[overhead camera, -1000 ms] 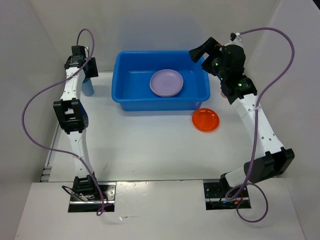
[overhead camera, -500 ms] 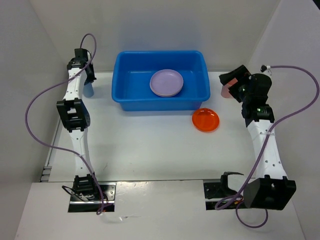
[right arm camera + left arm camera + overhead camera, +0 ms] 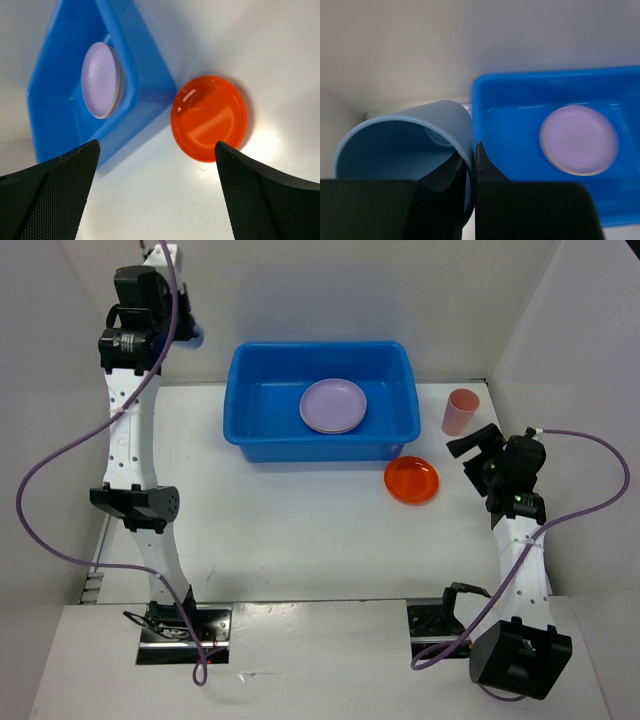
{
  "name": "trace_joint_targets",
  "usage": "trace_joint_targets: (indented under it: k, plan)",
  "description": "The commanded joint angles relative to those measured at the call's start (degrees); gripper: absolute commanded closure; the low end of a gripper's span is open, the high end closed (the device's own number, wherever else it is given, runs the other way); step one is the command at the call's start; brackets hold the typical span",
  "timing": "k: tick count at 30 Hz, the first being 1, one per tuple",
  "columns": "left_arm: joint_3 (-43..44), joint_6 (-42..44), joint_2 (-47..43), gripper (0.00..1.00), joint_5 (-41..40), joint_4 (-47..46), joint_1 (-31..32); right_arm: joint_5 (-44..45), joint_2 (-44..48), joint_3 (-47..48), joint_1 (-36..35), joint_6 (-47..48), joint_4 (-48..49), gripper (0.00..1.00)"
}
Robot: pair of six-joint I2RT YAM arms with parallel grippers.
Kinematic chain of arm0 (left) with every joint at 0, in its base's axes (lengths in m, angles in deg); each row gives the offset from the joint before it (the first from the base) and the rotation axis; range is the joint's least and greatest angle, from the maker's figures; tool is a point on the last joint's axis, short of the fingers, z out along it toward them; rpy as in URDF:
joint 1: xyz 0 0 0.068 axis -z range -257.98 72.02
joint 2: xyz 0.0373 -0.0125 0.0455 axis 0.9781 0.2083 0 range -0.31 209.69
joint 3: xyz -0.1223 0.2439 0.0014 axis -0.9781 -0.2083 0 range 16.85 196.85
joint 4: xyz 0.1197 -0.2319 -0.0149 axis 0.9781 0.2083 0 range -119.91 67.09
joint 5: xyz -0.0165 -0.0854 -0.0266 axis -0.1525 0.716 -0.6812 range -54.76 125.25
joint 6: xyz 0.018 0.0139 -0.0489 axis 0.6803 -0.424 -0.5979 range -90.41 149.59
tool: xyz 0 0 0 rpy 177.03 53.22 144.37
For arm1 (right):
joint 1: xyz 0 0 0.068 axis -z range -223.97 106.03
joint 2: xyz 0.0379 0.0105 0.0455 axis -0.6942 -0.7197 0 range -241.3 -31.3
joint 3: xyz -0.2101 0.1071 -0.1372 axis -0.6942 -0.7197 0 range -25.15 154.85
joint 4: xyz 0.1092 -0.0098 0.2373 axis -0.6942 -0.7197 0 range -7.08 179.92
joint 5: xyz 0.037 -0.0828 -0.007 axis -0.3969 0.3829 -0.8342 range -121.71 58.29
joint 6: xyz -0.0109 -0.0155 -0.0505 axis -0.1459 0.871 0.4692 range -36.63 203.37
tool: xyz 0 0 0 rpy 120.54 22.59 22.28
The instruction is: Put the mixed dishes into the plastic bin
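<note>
Nearest to me, my right gripper (image 3: 465, 457) hangs well above the right side of the table (image 3: 300, 540) with its jaws spread wide and nothing between them. On its wrist view the two dark fingers (image 3: 55, 190) stand far apart at the bottom corners of the picture. Just beyond them, and a little to the left on the top view, the orange plate (image 3: 411, 480) lies flat on the table. It is near the front right corner of the bin (image 3: 310, 450) but apart from it. The bin sits past the middle of the table with its long side towards me. The lavender plate (image 3: 333, 405) lies inside it on the floor, slightly right of centre; I cannot tell whether anything lies under it. To the right of the bin, outside it and clear of its wall, the pink cup (image 3: 460, 412) stands upright on the table, further back than my right gripper. Furthest away, at the back left, my left arm reaches up high. My left gripper (image 3: 468, 152) is clamped narrow on the wall of the blue cup (image 3: 405, 145), one finger inside the rim and one outside. The cup hangs tilted with its mouth towards the wrist camera, left of the bin and outside it.
</note>
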Motion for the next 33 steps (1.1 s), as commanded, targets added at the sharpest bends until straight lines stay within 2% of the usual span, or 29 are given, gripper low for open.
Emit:
trace_joint_targets:
  k: [1,2,6,9,13,18,26,29,33]
  plan:
    - [4.8,0.4,2.0,1.0,5.1,4.5,6.4,-2.3,3.0,-2.3,1.7,0.9,-1.2,0.0]
    - [7.3,1.0,4.7,1.0,4.4,5.9,9.8,-2.3,3.6,-3.0,2.2,0.9,-1.2,0.0]
    - [12.6,2.1,12.0,1.0,-1.8,7.9,16.8,-2.8,5.7,-3.6,2.9,0.9,-2.3,0.0]
    - [16.6,2.1,18.2,1.0,-5.0,10.1,19.8,-3.4,7.5,-4.1,3.5,1.4,-3.7,0.0]
    - [16.6,1.5,22.5,1.0,-6.5,11.3,21.8,-4.0,9.5,-5.1,4.1,1.4,-4.3,0.0]
    - [16.6,-0.1,27.7,1.0,-8.3,13.0,22.3,-5.1,9.5,-5.7,4.6,2.0,-4.3,0.0]
    - [16.6,-1.8,31.9,1.0,-6.6,13.0,21.8,-6.9,8.9,-6.9,6.2,3.5,-3.6,0.0]
    - [16.1,-2.5,33.1,0.92,-5.1,13.6,21.2,-7.5,9.4,-7.4,7.3,3.5,-3.6,0.0]
    - [15.6,-2.5,33.6,0.91,-4.6,13.6,21.2,-8.7,9.4,-7.9,7.8,4.2,-3.1,0.0]
